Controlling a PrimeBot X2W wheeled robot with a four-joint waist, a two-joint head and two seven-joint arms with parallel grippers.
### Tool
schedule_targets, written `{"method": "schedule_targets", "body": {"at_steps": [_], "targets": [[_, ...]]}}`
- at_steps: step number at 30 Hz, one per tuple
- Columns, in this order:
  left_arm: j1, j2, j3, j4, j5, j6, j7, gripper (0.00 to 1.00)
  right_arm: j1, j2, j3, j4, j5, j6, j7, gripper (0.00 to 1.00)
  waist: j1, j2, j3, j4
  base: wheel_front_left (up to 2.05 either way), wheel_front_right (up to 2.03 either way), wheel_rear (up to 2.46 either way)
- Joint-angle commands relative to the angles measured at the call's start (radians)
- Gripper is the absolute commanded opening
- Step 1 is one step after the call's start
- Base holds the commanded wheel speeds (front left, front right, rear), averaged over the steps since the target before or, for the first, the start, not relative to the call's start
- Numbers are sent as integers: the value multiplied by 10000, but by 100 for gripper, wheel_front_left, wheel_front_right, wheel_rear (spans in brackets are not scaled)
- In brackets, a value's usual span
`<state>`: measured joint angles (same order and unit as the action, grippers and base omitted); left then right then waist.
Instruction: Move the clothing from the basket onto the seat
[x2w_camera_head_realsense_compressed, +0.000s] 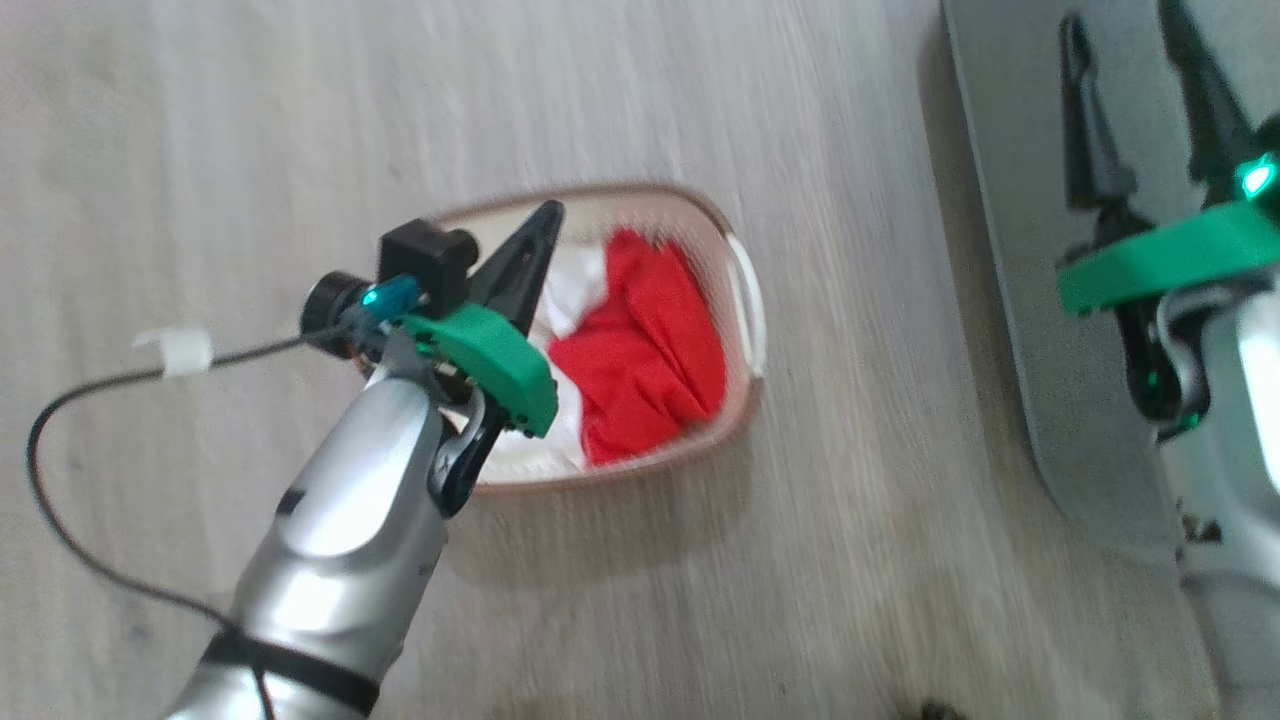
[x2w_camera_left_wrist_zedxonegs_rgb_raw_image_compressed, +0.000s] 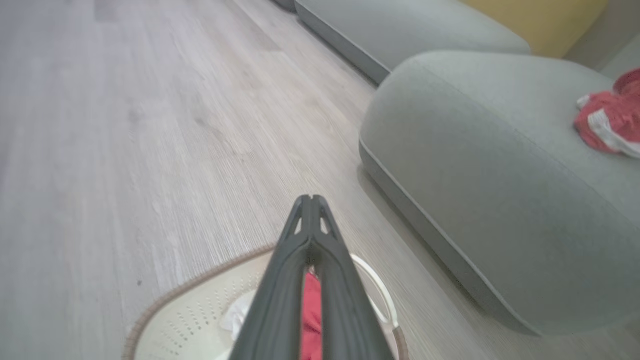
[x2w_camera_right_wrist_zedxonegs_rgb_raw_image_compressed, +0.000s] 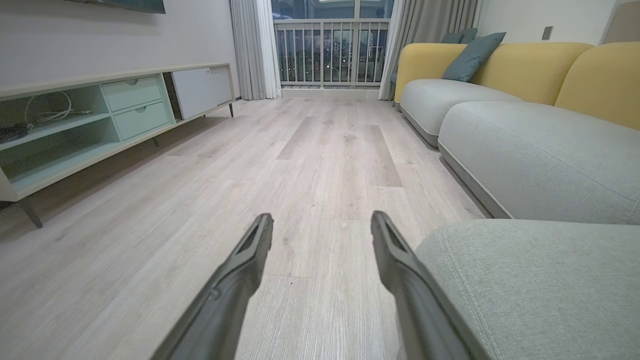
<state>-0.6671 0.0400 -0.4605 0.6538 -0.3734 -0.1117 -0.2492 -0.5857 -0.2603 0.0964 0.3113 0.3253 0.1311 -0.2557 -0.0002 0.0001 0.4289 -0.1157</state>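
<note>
The clothing (x2w_camera_head_realsense_compressed: 640, 350), red with white trim, lies bunched in the basket (x2w_camera_head_realsense_compressed: 620, 188) on the wooden floor (x2w_camera_head_realsense_compressed: 200, 150), near the grey-green seat (x2w_camera_head_realsense_compressed: 1010, 250), where another red garment (x2w_camera_left_wrist_zedxonegs_rgb_raw_image_compressed: 607, 122) lies. The left gripper (x2w_camera_left_wrist_zedxonegs_rgb_raw_image_compressed: 310, 199) hovers over the basket, jaws pressed together on nothing, partly hiding the fabric. The right gripper (x2w_camera_right_wrist_zedxonegs_rgb_raw_image_compressed: 322, 220) hangs by the seat's edge, jaws wide apart and empty.

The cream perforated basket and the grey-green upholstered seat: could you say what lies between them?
In the head view, bare pale wood floor separates the basket from the seat.
</note>
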Motion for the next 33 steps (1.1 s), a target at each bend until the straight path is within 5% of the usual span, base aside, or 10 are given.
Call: {"method": "schedule_targets", "body": {"at_steps": [1, 3, 21, 33], "targets": [[165, 106, 451, -511, 145, 100, -125, 0, 218, -144, 30, -238, -72, -4, -61, 100, 2, -1, -1165, 838, 0, 0, 0], [607, 105, 839, -1046, 405, 157, -125, 100, 510, -143, -15, -145, -69, -4, -61, 100, 2, -1, -1567, 1018, 0, 0, 0], [3715, 187, 4173, -2762, 2037, 390, -126, 100, 2764, 425, -398, 34, -31, -4, -61, 100, 2, -1, -4143, 1178, 0, 0, 0], [4651, 134, 5122, -3134, 2370, 505, -126, 100, 3432, 480, -595, 61, -30, -4, -61, 100, 2, -1, -4383, 938, 0, 0, 0]]}}
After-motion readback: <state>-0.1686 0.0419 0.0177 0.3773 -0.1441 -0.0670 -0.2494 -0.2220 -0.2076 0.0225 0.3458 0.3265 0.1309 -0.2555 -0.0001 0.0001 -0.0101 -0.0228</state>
